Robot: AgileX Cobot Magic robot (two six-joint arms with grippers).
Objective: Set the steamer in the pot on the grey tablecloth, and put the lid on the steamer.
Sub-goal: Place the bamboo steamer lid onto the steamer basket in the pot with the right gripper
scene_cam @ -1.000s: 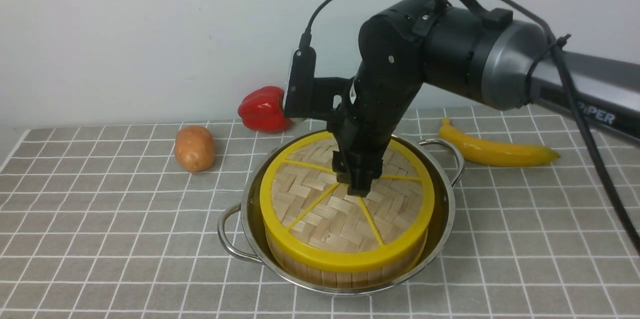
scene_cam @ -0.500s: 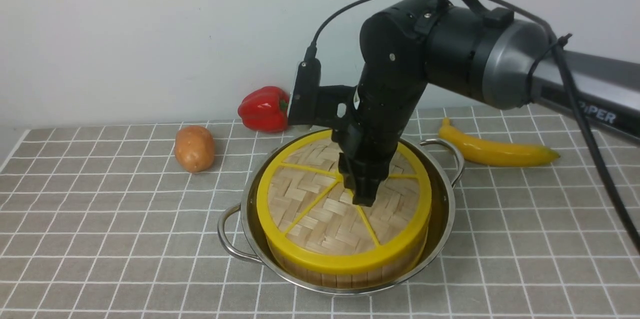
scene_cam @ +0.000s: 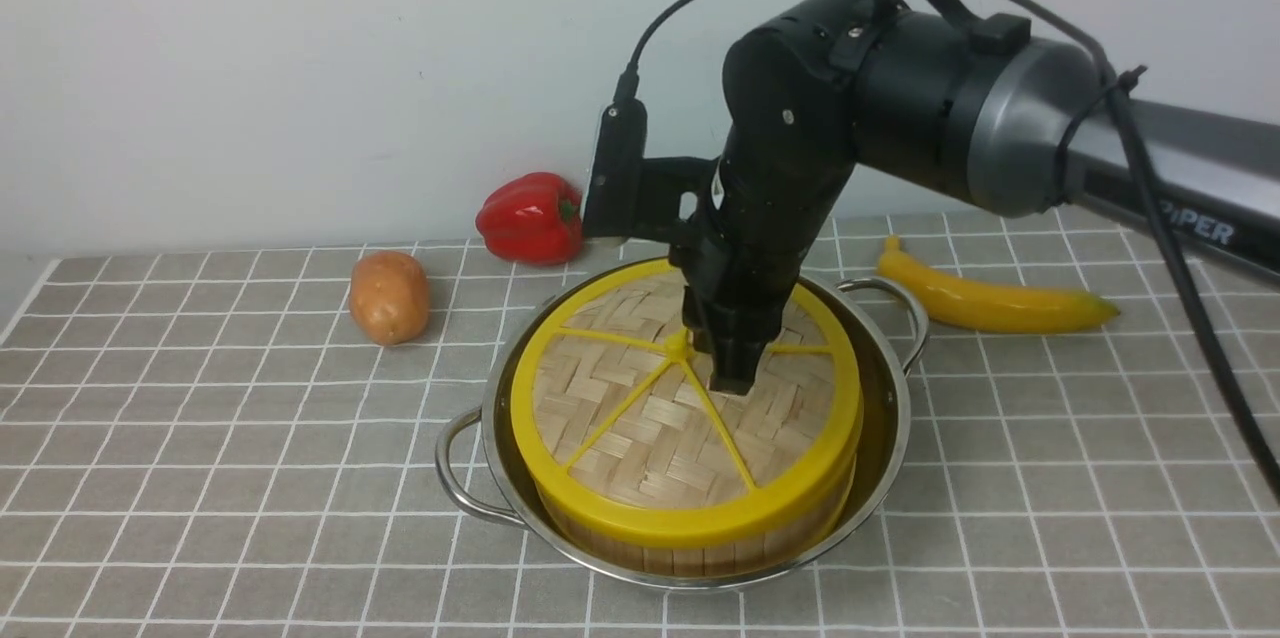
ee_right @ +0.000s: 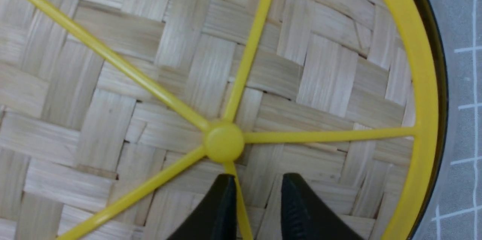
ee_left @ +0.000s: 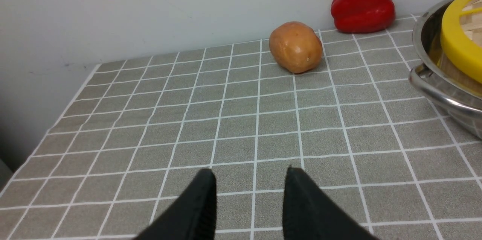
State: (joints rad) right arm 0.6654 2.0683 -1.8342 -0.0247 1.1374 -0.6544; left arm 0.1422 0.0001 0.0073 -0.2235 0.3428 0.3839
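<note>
The pot [scene_cam: 890, 438] stands on the grey tablecloth [scene_cam: 200, 468] with the steamer [scene_cam: 690, 543] inside it. The lid [scene_cam: 650, 418] lies flat on the steamer. Its knob [scene_cam: 678, 346] is uncovered. My right gripper [scene_cam: 735, 383] points down onto the woven lid just right of the knob. In the right wrist view its fingers [ee_right: 258, 180] are open with a narrow gap, holding nothing; the knob [ee_right: 224, 143] is just beyond them and a yellow spoke runs along one finger. My left gripper [ee_left: 250, 174] hovers open over bare cloth, away from the pot [ee_left: 433, 93].
A potato [scene_cam: 389, 297] and a red pepper [scene_cam: 528, 218] lie behind the pot to the left. A banana [scene_cam: 990, 303] lies to the back right. The wall is close behind them. The right arm reaches in from the right above the cloth.
The right gripper's fingers covered the lid's knob a second ago; they now stand just right of it and the knob shows. The lid has shifted slightly left.
</note>
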